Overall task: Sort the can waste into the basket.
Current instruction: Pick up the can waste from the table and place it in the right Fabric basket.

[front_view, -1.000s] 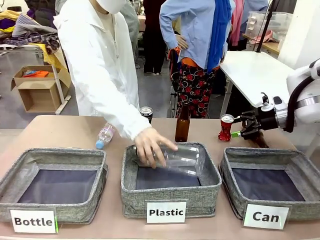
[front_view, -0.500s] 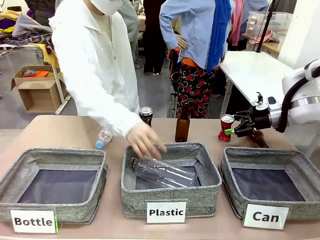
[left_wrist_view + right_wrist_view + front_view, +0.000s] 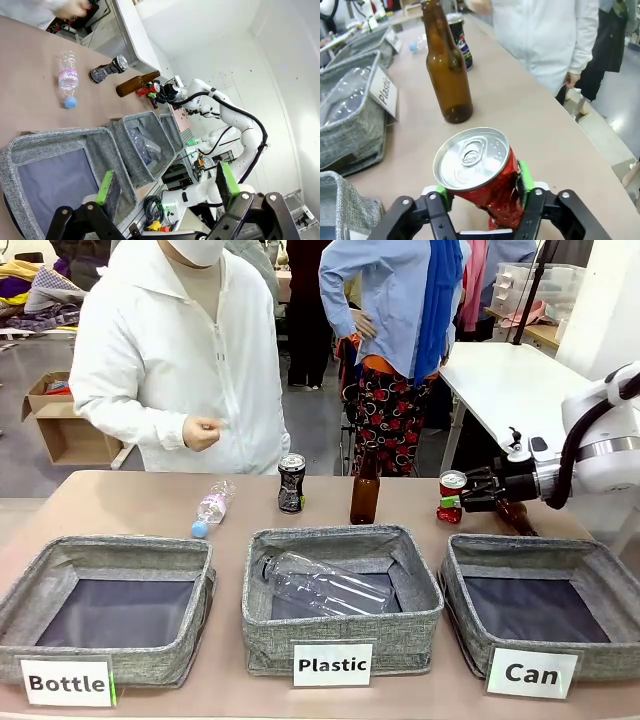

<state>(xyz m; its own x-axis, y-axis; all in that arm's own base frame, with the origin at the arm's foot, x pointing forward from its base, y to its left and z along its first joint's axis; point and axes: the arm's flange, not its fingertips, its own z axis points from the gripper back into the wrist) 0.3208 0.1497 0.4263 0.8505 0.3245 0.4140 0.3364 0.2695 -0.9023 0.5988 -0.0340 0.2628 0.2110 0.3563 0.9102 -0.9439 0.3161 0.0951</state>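
As our right jaws clasp the upright red can [image 3: 475,172] — pads touching — the basket [image 3: 602,665] lies just beside (toward us).

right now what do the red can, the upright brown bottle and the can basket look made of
red can: thin metal, likely aluminium; glossy red coat, bare silver top with pull tab, dented side.
upright brown bottle: glass, by its see-through amber body and shiny highlights.
can basket: woven grey fabric, matte, soft uneven walls; dark bottom unclear.
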